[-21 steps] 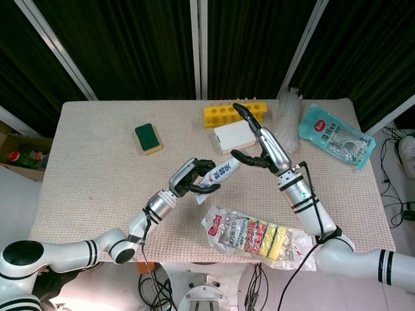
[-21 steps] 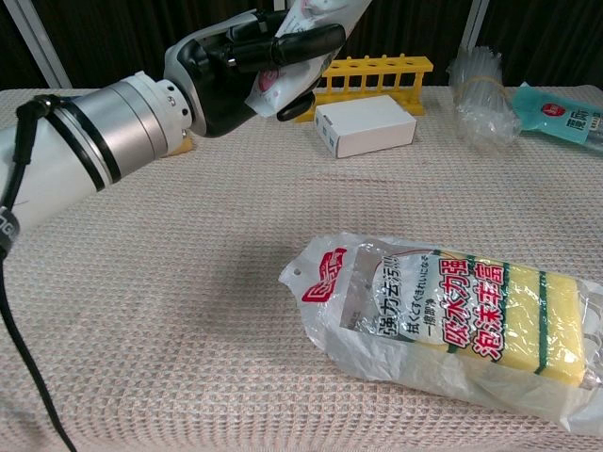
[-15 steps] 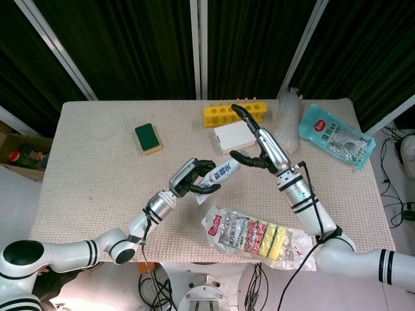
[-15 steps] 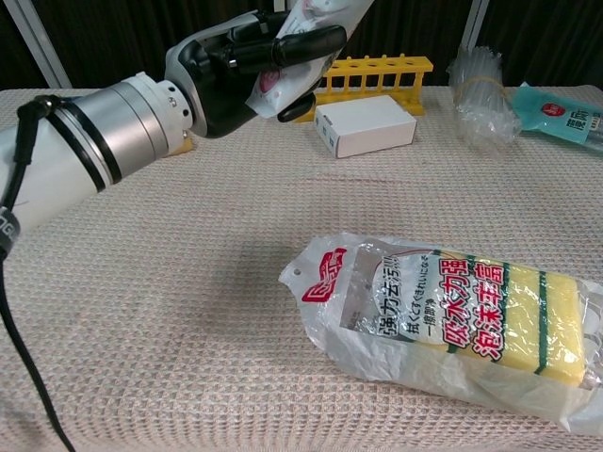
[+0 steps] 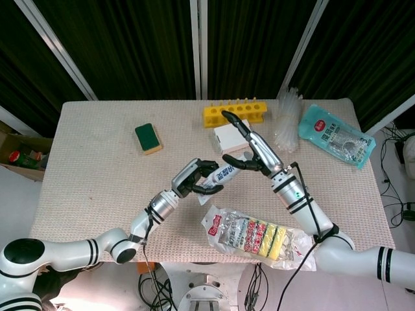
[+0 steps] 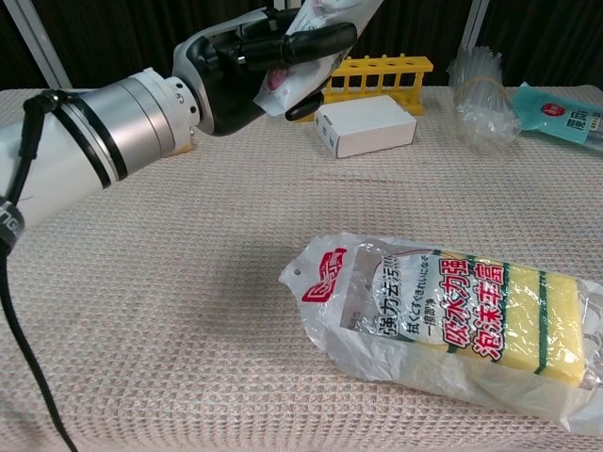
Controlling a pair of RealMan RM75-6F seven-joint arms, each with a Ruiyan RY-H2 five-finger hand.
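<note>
Glossy soft pouch (image 5: 220,176) in left hand (image 5: 192,179)

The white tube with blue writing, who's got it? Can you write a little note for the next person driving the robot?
Left hand grips the lower end of the white tube with blue writing, lifted above the beige woven table mat.
Right hand is at the tube's upper end, thumb and fingers spread wide; it is not gripping.
Done: tube is off the table, between both hands.
Left: nothing has been put down yet.
Nearby: clear bag of yellow sponges below the hands, white box and yellow rack behind.
</note>
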